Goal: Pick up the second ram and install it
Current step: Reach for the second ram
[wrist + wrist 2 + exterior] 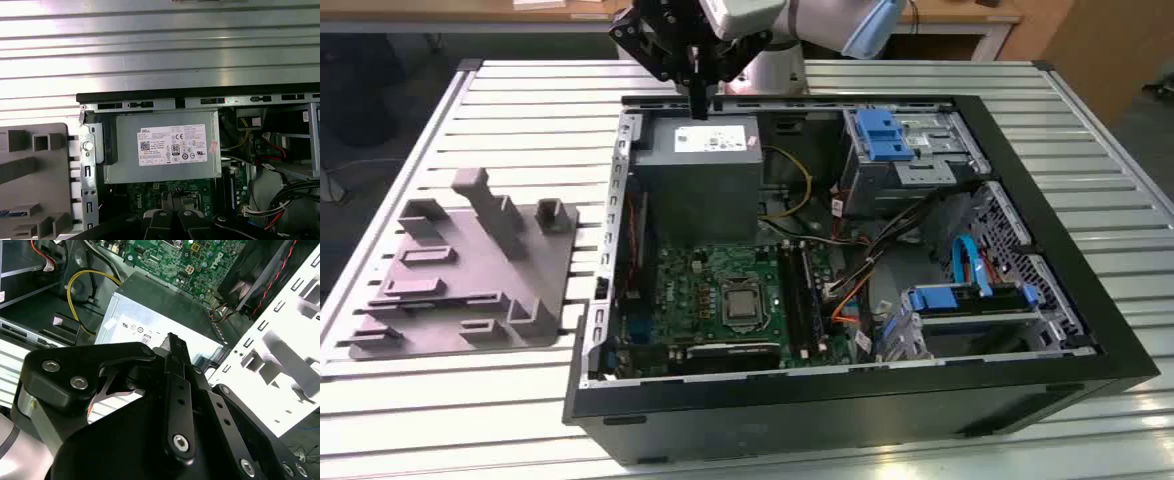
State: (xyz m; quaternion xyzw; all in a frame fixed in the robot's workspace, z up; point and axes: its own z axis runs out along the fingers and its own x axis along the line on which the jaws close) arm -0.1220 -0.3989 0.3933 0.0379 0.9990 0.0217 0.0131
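Two hazards are noted, taken from the exterior view's left to its right.

On that left, the tray (447, 300) is set on the slatted table (1067, 100), well apart from the gripper. In the first wrist view a blue sliver lying in a tray recess is judged to be the ram (15, 214). Little of it is exposed and it is cut by the frame edge, so its seating cannot be told. A grasp taken on so shallow an edge could slip, or tip the ram against the recess wall.

Further right, the gripper (703, 104) hangs over the far rim of the case (854, 410), above the PSU (700, 165). Its fingers are pressed together and nothing is seen between them. Were the tray approached with the fingers closed like this, the ram would be struck rather than straddled.

Right again, the slots (797, 300) run beside the CPU (743, 306) on the board (694, 290). Loose cables (861, 270) crowd close by. A ram brought in tilted could snag them or be pressed in askew. Whether a slot is already filled, and how the latches stand, cannot be made out.

In the second wrist view, most of what lies beneath the fingertips is hidden by the gripper's own body.
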